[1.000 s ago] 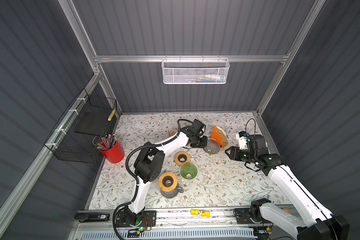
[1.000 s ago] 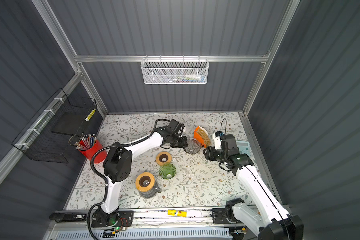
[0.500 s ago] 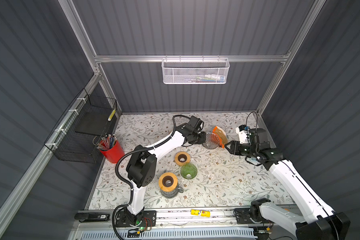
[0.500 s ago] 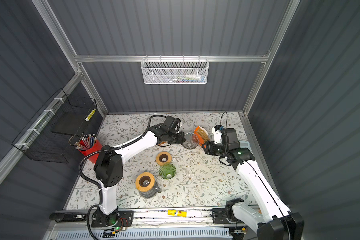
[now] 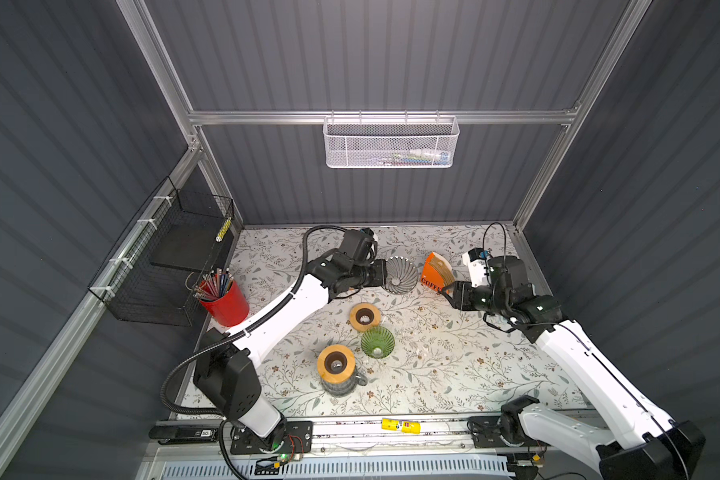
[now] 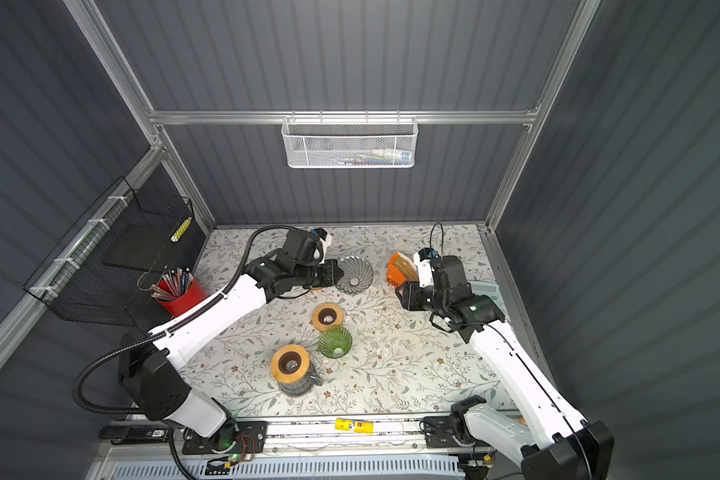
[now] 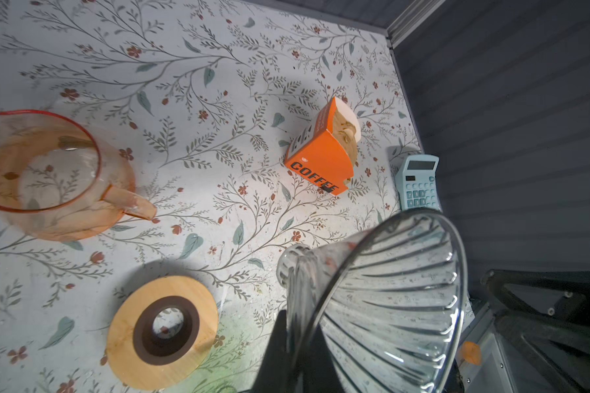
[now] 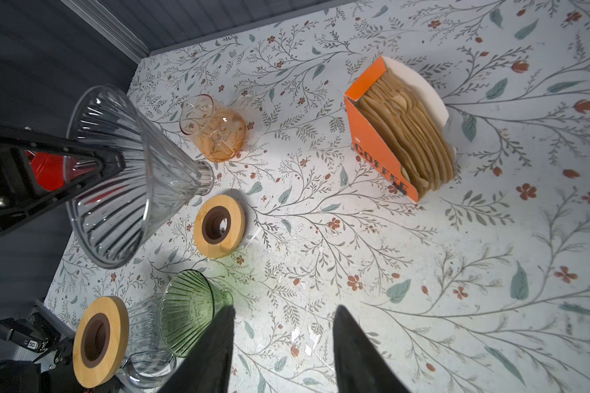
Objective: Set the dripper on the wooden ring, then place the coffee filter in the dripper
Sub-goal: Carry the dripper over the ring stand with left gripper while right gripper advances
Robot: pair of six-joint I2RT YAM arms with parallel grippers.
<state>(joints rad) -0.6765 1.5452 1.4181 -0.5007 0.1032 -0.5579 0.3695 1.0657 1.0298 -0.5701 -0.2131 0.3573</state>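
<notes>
The table [image 5: 454,365] wears a pale covering printed with leafy sprigs and small red flowers, boxed in by dark grey ribbed walls on an aluminium frame. A white mesh basket [image 5: 389,143] hangs on the back wall and a black wire basket [image 5: 171,266] on the left wall, above a red cup [image 5: 227,301] of pencils. The coffee filters [image 8: 409,136] stand stacked in an orange box [image 5: 433,274] near the back right of the table, with a blue calculator [image 7: 419,180] close to the right wall. The left gripper [image 5: 380,273] has its jaws clamped on the rim of the clear glass dripper [image 5: 400,275], held off the table and tipped sideways, just beside the box. The right gripper [image 8: 285,308] hovers near the box, jaws apart and empty. Mid-table sit a wooden ring [image 5: 364,316], a green dripper [image 5: 377,341] and a glass carafe [image 5: 336,368] with a wooden collar; a pink glass server [image 8: 215,132] stands behind them
</notes>
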